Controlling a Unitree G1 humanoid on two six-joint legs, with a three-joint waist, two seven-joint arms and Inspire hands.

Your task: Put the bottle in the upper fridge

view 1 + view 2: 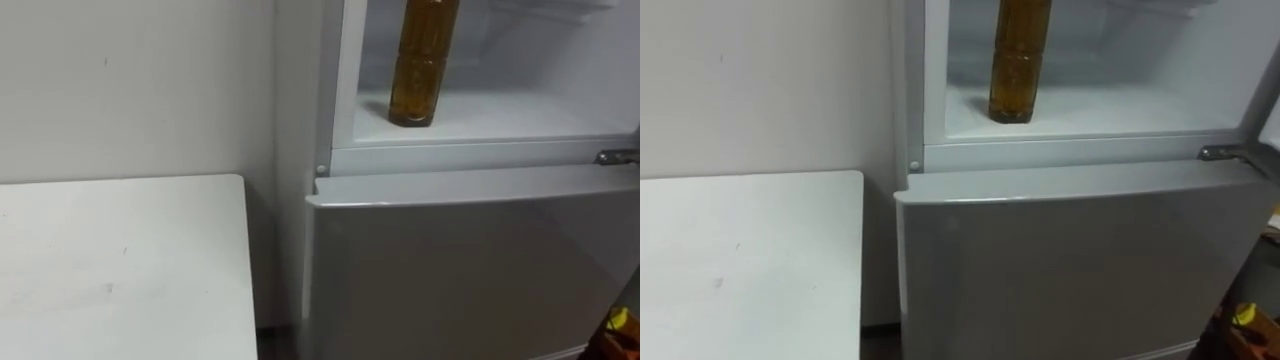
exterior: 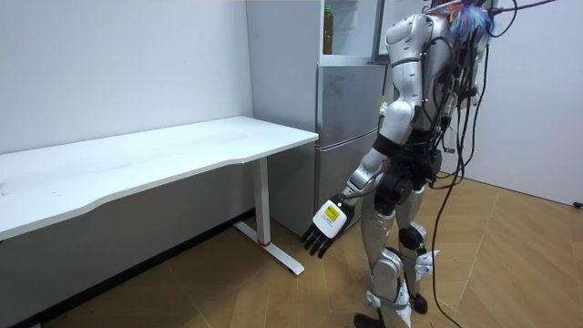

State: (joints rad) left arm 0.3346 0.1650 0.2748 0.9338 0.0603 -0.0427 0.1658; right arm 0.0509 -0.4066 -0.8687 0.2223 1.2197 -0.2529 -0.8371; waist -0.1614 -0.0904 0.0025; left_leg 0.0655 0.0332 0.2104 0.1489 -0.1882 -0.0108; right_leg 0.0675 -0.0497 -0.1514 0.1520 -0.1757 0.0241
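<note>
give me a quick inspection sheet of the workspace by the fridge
surface: white table, nothing on it, beside the fridge on the robot's left
job's things: bottle stands upright on the shelf of the open upper compartment, no hand on it; lower door shut
clutter: small yellow object low at the right edge, too small to identify
hands: left hand hangs at the robot's side, fingers straight, holding nothing
cables: nothing seen beyond the robot's own
surroundings: robot stands in front of the fridge; plain wall behind the table, wooden floor
</note>
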